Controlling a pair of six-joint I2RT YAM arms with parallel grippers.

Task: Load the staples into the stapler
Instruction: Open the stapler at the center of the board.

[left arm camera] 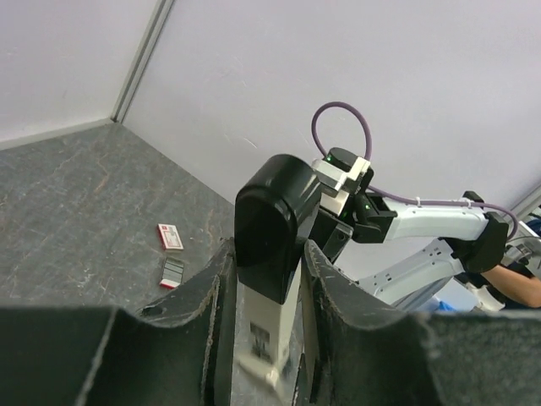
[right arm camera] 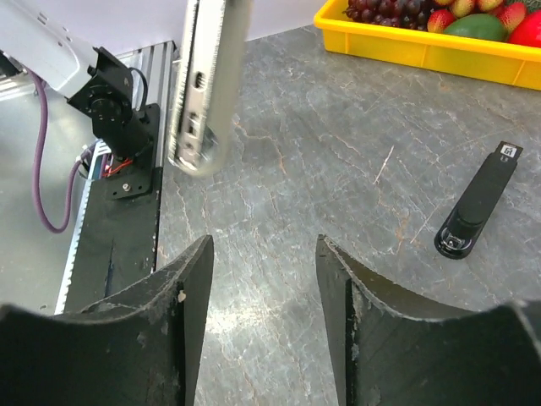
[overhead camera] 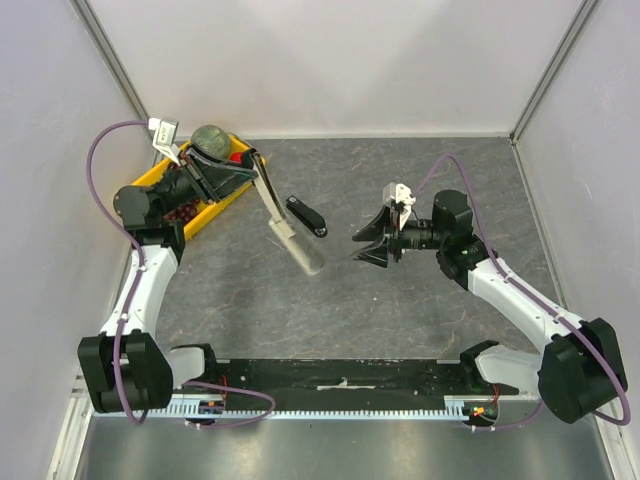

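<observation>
left gripper [overhead camera: 250, 168] — closed on the stapler [overhead camera: 290, 230] at its black end, at upper left of the top view, over the edge of the yellow tray [overhead camera: 225, 205]. the stapler is off the desk [overhead camera: 400, 330]. its long pale body slants out from the gripper toward the middle of the frame. in the left wrist view the fingers [left arm camera: 211, 313] press both sides of the stapler [left arm camera: 270, 220], black cap up, white body below.

right gripper [overhead camera: 370, 250] — jaws wide, nothing between them. it sits right of centre in the top view and faces the stapler's free end, apart from it. in the right wrist view the gripper [right arm camera: 264, 245] is at the bottom of the frame over bare desk. the stapler [right arm camera: 207, 76] hangs in the upper left of that frame, above and apart from the fingers.

staples [left arm camera: 172, 271] — a small grey pack lying flat on the desk, lower left of the left wrist view. it is just beside a white-and-red box [left arm camera: 170, 237] and apart from both grippers. they cannot be made out in the top view.

other items: a black oblong item [overhead camera: 305, 215] with a label at one end lies on the desk near the centre, just beside the raised stapler in the top view. it is also seen at the right of the right wrist view [right arm camera: 478, 203]. the yellow tray [right arm camera: 406, 46] holds fruit [right arm camera: 478, 21].
</observation>
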